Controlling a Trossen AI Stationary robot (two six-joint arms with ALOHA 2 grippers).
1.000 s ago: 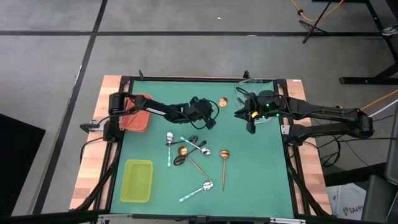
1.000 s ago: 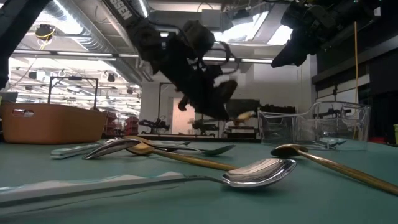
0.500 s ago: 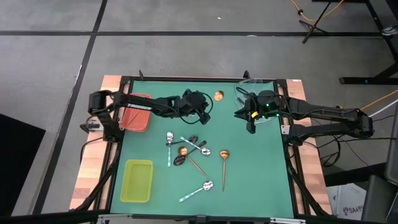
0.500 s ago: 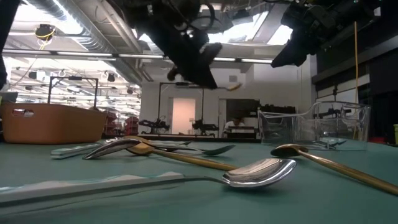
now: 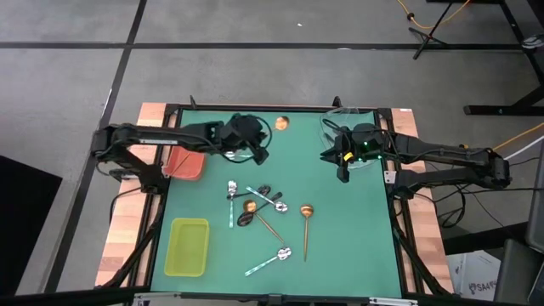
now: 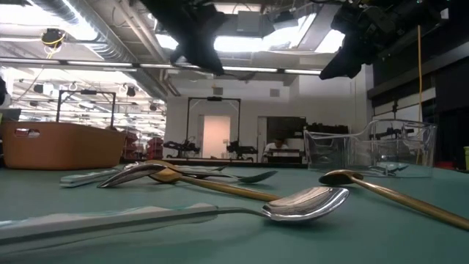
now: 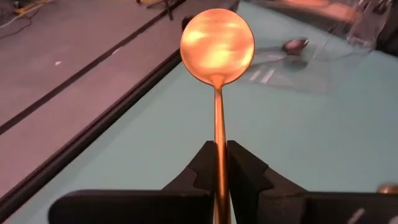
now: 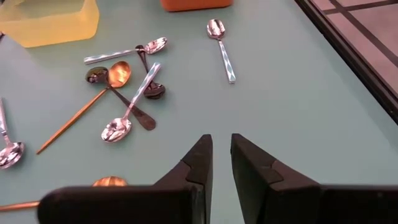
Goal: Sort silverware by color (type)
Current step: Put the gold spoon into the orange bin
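On your left, the red tray (image 5: 185, 161) sits at the table's far-left edge and the yellow-green tray (image 5: 188, 246) at the near left, both on the green table (image 5: 357, 246). Your left gripper (image 5: 260, 150) hangs above the far part of the mat, just right of the red tray, with its jaws pinched tight on the thin handle of a copper spoon (image 7: 217, 50); the handle runs straight up between the two fingers and the round bowl juts out beyond the tips, showing from above near the table's far edge. Toward the middle, you have the loose silverware (image 5: 255, 204) lying flat in a crossed cluster: mint-handled, dark and copper spoons touching or overlapping one another. A second copper spoon (image 5: 306, 223) lies just right of that cluster, and a mint-handled spoon (image 5: 272, 260) lies apart, nearer the front edge. Further right, your right gripper (image 5: 343, 167) hovers above the mat by the clear tray (image 5: 367, 119) at the far right; its fingers stand only a narrow slit apart and grip nothing. Beyond the table you see a grey floor crossed by dark lines, and a bright workshop hall behind.
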